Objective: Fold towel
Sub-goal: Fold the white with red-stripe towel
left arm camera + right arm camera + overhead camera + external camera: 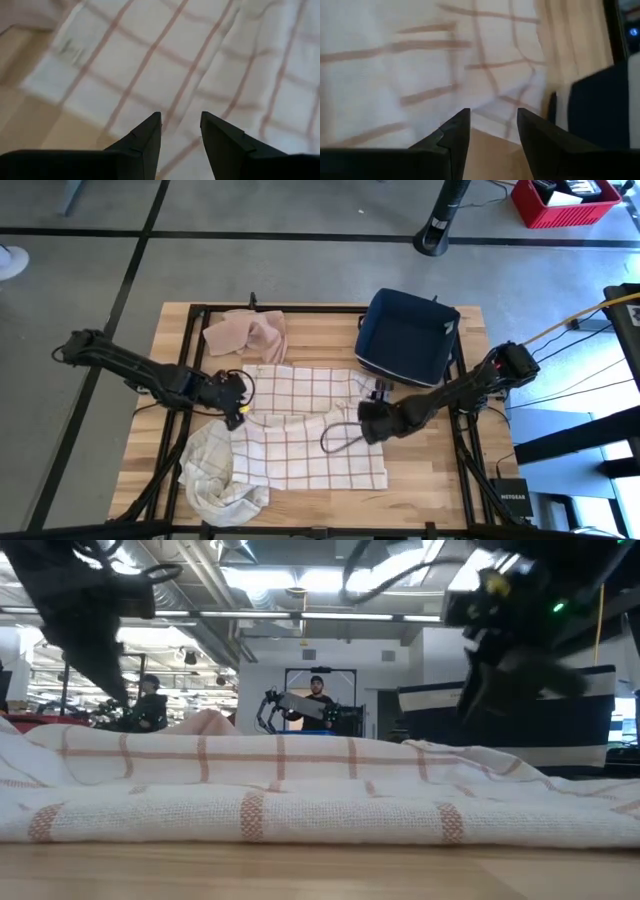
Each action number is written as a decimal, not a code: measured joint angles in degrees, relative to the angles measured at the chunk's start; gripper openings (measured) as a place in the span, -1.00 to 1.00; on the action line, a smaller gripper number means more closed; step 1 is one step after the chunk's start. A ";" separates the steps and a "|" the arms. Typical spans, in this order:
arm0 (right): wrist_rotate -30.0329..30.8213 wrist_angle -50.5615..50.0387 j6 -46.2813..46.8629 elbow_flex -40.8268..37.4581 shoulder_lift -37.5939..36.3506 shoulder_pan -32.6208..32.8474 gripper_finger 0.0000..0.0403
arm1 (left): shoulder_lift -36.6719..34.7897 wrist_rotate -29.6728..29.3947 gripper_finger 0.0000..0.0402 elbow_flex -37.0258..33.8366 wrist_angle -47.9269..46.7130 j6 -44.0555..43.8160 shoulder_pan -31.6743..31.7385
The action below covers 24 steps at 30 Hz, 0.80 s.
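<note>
My left gripper (238, 402) and right gripper (368, 421) both hung released, holding nothing, over the towel (300, 430) half-folded mid-table; judged it between folds, next needing both down pinching an edge.

- "NETGEAR", in small white letters, on the black box (514, 502) lying on the surface's (420, 470) near right corner.
- No other text, label or number is legible anywhere else.
</note>
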 joint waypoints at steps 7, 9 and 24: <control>-6.84 2.75 -10.48 -4.38 0.02 -8.61 -0.18 | 3.55 -0.21 -0.35 -8.00 20.28 2.58 0.01; -7.49 6.25 -15.01 -5.79 0.02 -10.19 -0.18 | 5.27 -1.16 -0.35 -9.30 20.38 1.13 0.05; -10.03 11.58 -29.76 -9.91 0.37 -15.68 -0.18 | 11.06 -0.50 -0.35 -11.82 13.15 -8.99 0.05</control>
